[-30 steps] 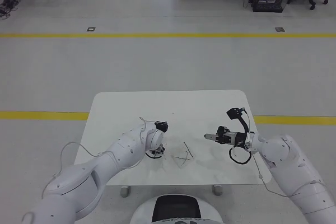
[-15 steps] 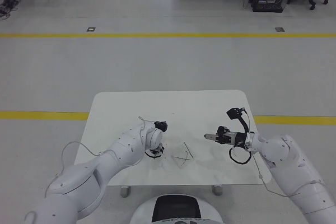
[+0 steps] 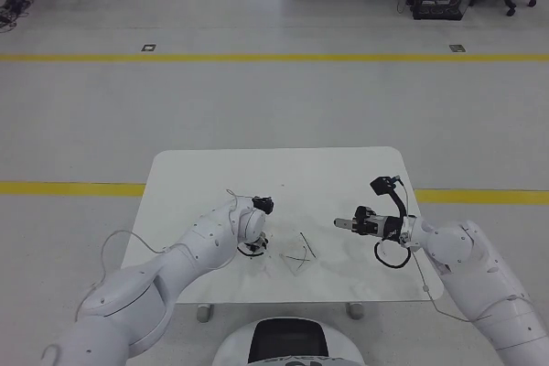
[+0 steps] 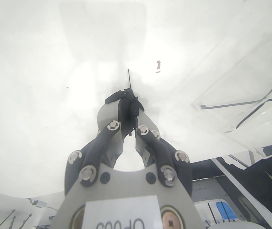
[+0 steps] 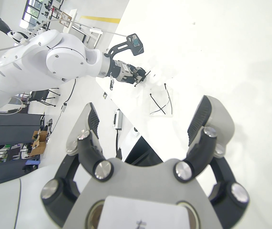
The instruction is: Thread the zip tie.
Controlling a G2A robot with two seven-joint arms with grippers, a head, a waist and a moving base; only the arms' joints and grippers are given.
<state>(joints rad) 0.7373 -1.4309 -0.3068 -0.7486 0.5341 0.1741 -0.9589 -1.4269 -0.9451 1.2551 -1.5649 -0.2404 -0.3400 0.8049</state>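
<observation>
My left gripper (image 4: 128,102) is down at the white table (image 3: 256,174), shut on a black zip tie (image 4: 129,79) whose thin end pokes out past the fingertips. From above, that gripper (image 3: 254,244) sits near the table's front, left of centre. The right wrist view shows it (image 5: 140,74) farther off with the tie in it. Three more black zip ties (image 4: 243,104) lie crossed in a clear shallow tray (image 3: 301,250) just to its right. My right gripper (image 5: 147,117) is open with nothing between its fingers, and hovers right of the tray (image 3: 341,222).
The clear tray (image 5: 161,103) lies between the two grippers. A small mark (image 4: 158,65) is on the tabletop beyond the left gripper. The table's far half is bare white surface. The front edge of the table runs close behind both grippers.
The left arm has shifted very slightly and its gripper has closed on the zip tie. The right arm has kept still.
</observation>
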